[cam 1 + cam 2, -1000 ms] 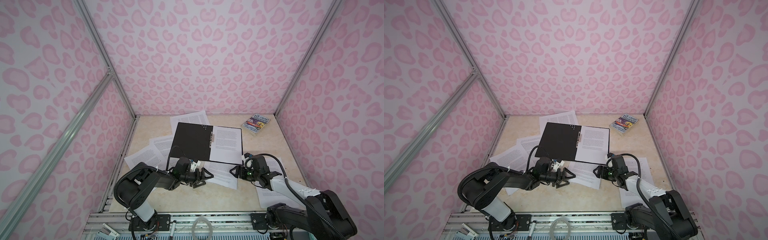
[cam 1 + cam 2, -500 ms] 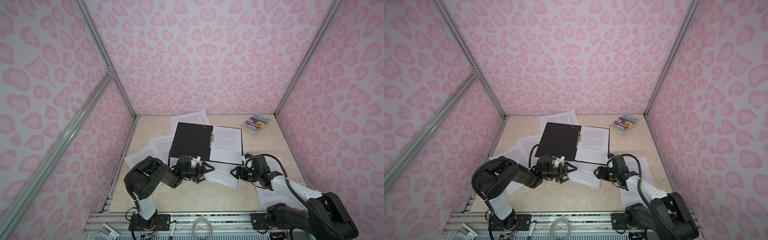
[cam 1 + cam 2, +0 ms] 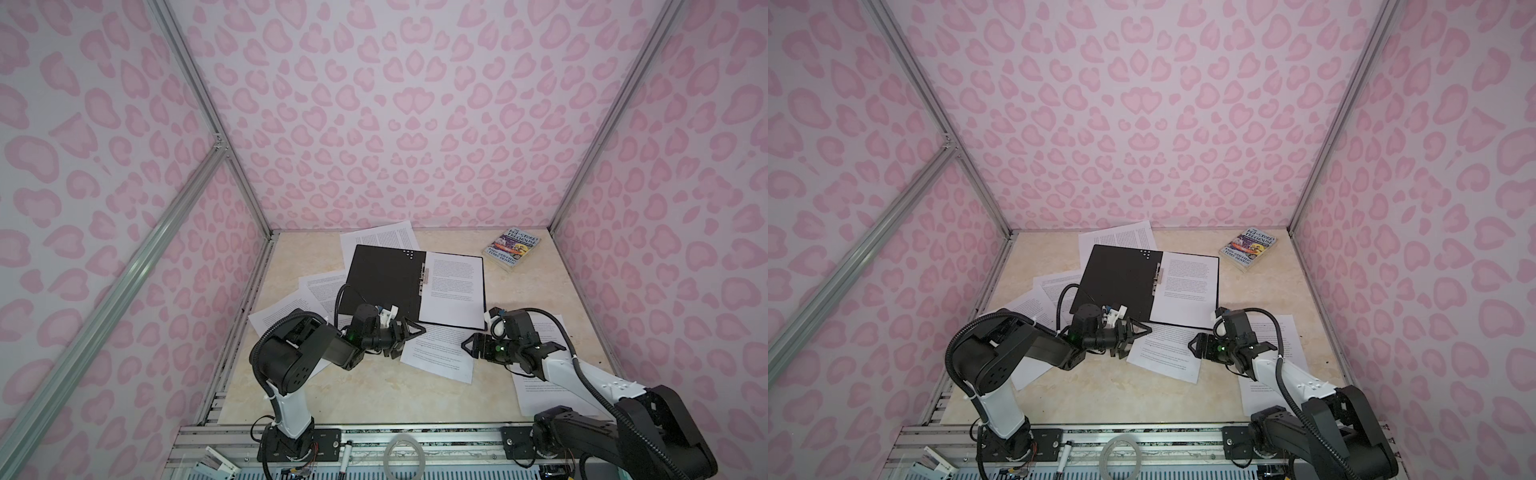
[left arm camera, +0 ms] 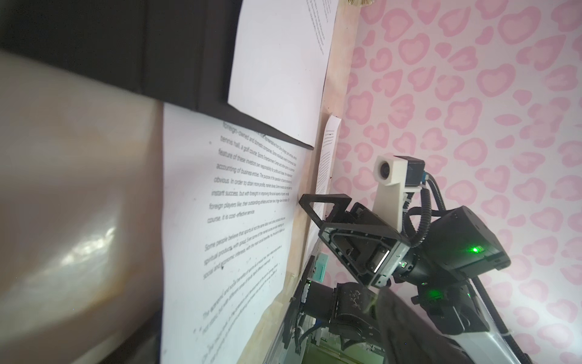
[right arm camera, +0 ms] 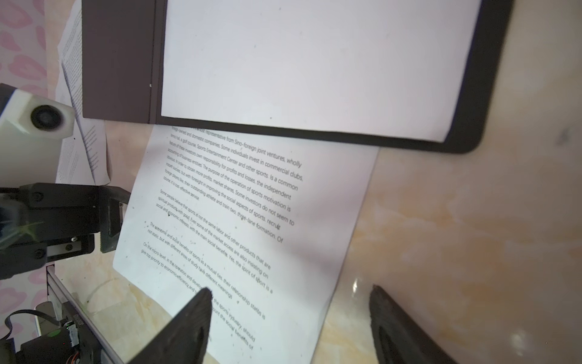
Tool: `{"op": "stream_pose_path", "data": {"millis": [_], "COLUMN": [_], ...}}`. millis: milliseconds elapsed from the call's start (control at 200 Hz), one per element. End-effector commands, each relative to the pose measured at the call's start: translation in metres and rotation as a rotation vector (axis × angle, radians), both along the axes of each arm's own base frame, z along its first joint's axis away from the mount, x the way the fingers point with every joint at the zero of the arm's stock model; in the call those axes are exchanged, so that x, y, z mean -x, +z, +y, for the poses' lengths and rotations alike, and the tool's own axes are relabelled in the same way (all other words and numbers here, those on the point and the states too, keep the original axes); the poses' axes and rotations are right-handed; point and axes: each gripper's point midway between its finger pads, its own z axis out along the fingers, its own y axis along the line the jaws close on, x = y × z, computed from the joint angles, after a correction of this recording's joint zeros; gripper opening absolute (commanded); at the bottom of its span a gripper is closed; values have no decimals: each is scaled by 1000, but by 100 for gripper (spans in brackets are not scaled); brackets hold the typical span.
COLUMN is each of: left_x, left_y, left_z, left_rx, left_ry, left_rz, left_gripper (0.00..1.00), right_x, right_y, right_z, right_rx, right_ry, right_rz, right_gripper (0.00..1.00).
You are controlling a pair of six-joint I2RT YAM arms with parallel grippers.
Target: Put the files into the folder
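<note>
While both arms sat low over the table, both top views had the folder lying open mid-table, black inside up, with one page on its right half. Rest of the files lay loose around it: some at its left, one behind it, one under the right arm, plus a near sheet tucked partly under the folder's front edge. At that sheet's left edge was the left gripper, jaws apart, nothing held. Facing it at the right edge was the right gripper, jaws also apart, empty. A book sat by the back right corner, well apart from everything

Left wrist view: near sheet ran under the folder; right gripper's finger came down at the sheet's edge, contact couldn't be told

Right wrist view: right jaws wide, one fingertip over the near sheet's corner, the other over bare table. Across the sheet the left gripper had jaws apart at the paper's edge; whether the edge sat between them couldn't be told
</note>
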Motion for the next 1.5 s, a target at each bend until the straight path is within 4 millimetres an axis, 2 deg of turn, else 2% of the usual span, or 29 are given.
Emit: {"op": "stream_pose_path", "data": {"millis": [0, 110, 225, 265, 365, 495, 695, 810, 930, 1025, 1165, 1415, 1495], "left_x": [7, 10, 13, 13, 16, 23, 47, 61, 75, 83, 90, 99, 92], "left_y": [-7, -12, -17, -19, -17, -6, 29, 50, 75, 105, 157, 268, 291], "left_z": [1, 3, 6, 6, 6, 4, 3, 11, 27, 37, 48, 48, 47], "left_rx": [-10, -27, -46, -53, -58, -57, -78, -127, -188, -168, -103, 33, 21], "left_ry": [-22, -16, -10, -9, -14, -44, -89, -92, -68, -41, 11, 18, 29], "left_rz": [4, 17, 29, 33, 33, 10, -57, -99, -129, -165, -239, -429, -498], "left_gripper": [79, 61, 38, 26, 4, 4, 3, 3, 3, 4, 3, 4, 3], "right_x": [2, 2, 2, 2, 2, -1, -8, -13, -15, -14, -14, -15, -17], "right_y": [-1, 0, 1, 2, 6, 15, 39, 57, 74, 90, 115, 144, 149], "right_z": [-5, -5, -6, -6, -6, -10, -17, -20, -30, -43, -54, -56, -57], "right_rx": [19, 17, 17, 17, 14, 27, 52, 52, 60, 75, 70, 55, 52], "right_ry": [-8, -9, -11, -10, -13, -30, -59, -80, -136, -194, -234, -231, -234], "right_rz": [12, 7, 6, 4, -9, -35, -97, -147, -212, -257, -320, -361, -366], "right_gripper": [78, 79, 78, 78, 79, 81, 88, 91, 93, 98, 98, 98, 98]}}
